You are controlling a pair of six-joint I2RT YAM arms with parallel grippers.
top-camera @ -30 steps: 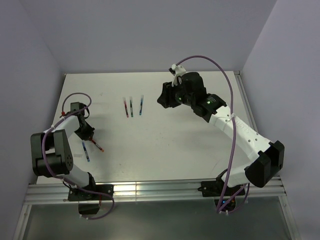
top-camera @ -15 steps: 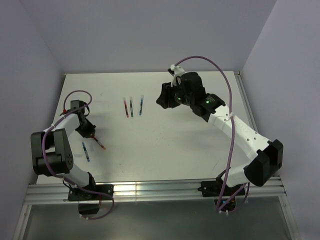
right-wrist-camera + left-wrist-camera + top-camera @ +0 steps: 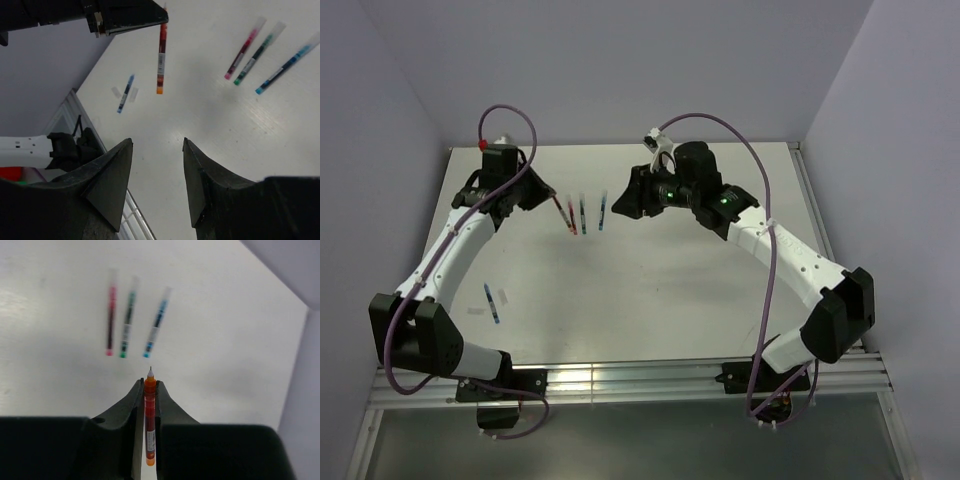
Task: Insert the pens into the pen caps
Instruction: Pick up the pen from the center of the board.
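Observation:
My left gripper (image 3: 149,382) is shut on a red pen (image 3: 149,415) and holds it above the table, tip pointing forward. In the top view this gripper (image 3: 548,197) is at the back left with the red pen (image 3: 558,208) sticking out. Just beyond the tip, a red pen (image 3: 110,320), a green pen (image 3: 127,320) and a blue pen (image 3: 157,322) lie side by side. My right gripper (image 3: 157,140) is open and empty, hovering right of that row (image 3: 620,205). It faces the held red pen (image 3: 161,52). I cannot pick out coloured caps.
Another blue pen (image 3: 492,303) lies near the table's left side, with two small pale translucent pieces beside it (image 3: 116,91). Purple walls stand close on the left, back and right. A metal rail (image 3: 620,378) runs along the near edge.
My left arm has swung from the near left up to the back, carrying the red pen off the table toward the row of three pens. My right gripper has shifted slightly left.

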